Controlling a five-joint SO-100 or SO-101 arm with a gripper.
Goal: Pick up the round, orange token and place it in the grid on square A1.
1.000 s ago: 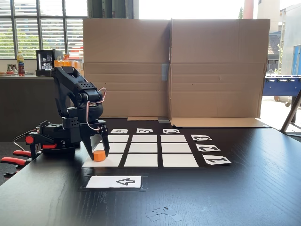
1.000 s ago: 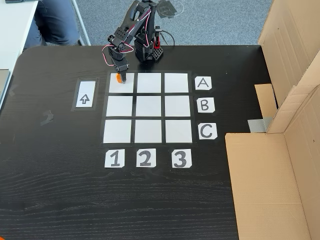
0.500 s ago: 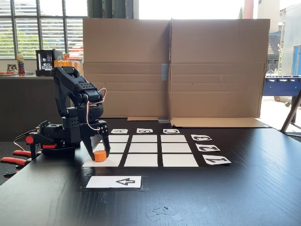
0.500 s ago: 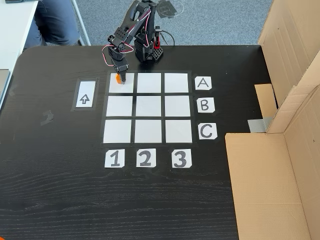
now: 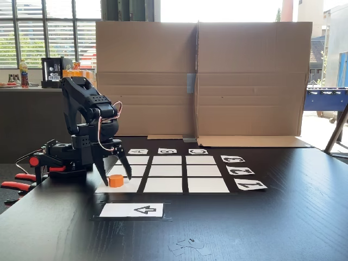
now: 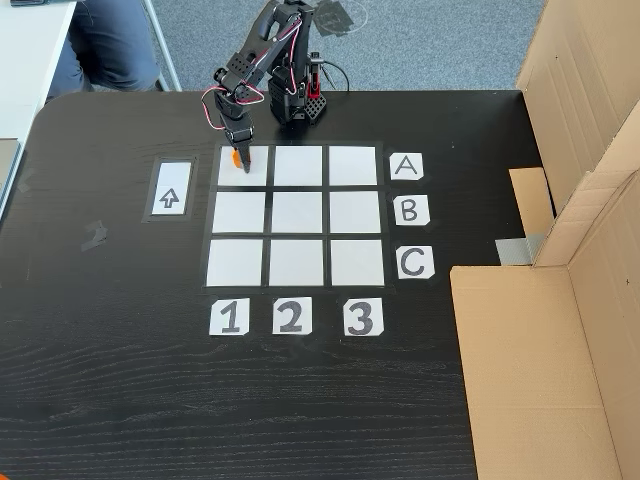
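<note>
Orange token (image 5: 115,180) on A1 (image 6: 243,166), jaws apart

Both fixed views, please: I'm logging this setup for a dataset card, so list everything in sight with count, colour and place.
Round, orange token: one, orange, resting on square A1.
Grid: one, nine white cells split by black gaps, mid-table.
Letter labels: three, white, A, B, C, right of the grid in the high fixed view.
Number labels: three, white, 1, 2, 3, below the grid there.
Arrow card: one, white with a black arrow, left of the grid there.
Table: one, black.
Cardboard screen: brown, along one table edge.
Clamps: red-handled, by the arm's base.
Person: one, seated at the table's corner.
Hand: one, black, open, its fingers astride the token.
</note>
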